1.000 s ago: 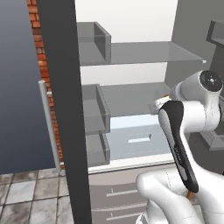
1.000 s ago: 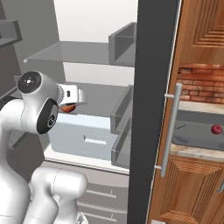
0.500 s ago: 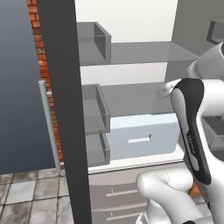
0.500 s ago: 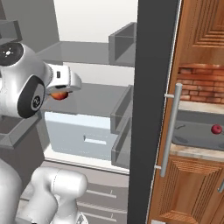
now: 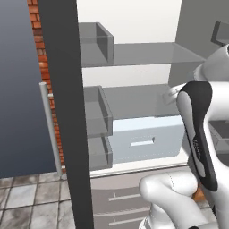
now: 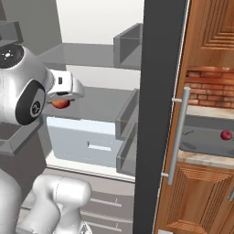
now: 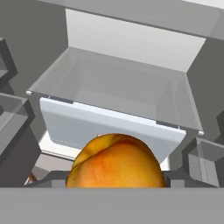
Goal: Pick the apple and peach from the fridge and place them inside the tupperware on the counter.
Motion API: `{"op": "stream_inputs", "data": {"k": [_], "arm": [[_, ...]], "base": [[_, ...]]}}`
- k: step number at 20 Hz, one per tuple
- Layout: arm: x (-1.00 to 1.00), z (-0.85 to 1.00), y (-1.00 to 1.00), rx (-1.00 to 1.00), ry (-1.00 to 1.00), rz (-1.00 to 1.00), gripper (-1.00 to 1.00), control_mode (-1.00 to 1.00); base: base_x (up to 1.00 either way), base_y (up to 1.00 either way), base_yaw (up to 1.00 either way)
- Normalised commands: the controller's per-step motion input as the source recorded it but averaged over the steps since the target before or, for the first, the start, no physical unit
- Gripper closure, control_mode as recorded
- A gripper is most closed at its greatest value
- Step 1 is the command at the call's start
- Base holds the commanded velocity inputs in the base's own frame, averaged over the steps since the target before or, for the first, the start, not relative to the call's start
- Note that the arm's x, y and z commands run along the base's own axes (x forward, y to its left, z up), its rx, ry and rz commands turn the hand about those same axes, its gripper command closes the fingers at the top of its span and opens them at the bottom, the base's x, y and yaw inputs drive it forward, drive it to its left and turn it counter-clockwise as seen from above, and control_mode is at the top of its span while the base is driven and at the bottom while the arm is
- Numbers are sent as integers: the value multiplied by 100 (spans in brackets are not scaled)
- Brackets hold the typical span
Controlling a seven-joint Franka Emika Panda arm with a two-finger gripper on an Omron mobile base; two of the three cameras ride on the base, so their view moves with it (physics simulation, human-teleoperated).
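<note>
Arm has pulled up and back from the fridge (image 6: 91, 27) shelf over the last second, carrying the peach (image 7: 116, 162) out with it. Gripper (image 6: 61, 101) is pinched on the peach, just in front of the pale drawer (image 6: 87, 141). Apple (image 6: 226, 135) already sits in the tupperware (image 6: 208, 144) on the counter (image 6: 201, 157). Peach looks light, round, probably soft-skinned: hold across the widest part, moderate squeeze, or it may bruise or roll out.
</note>
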Motion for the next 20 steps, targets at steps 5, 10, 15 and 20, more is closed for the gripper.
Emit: {"op": "stream_inputs", "data": {"k": [5, 10, 15, 20], "arm": [[0, -13, 0, 0, 0, 0, 100, 100], [0, 0, 0, 0, 0, 0, 100, 100], [0, 0, 0, 0, 0, 0, 100, 100], [0, 0, 0, 0, 0, 0, 100, 100]], "base": [[-7, 0, 0], [-2, 0, -5], [33, 0, -12], [12, 16, -14]]}}
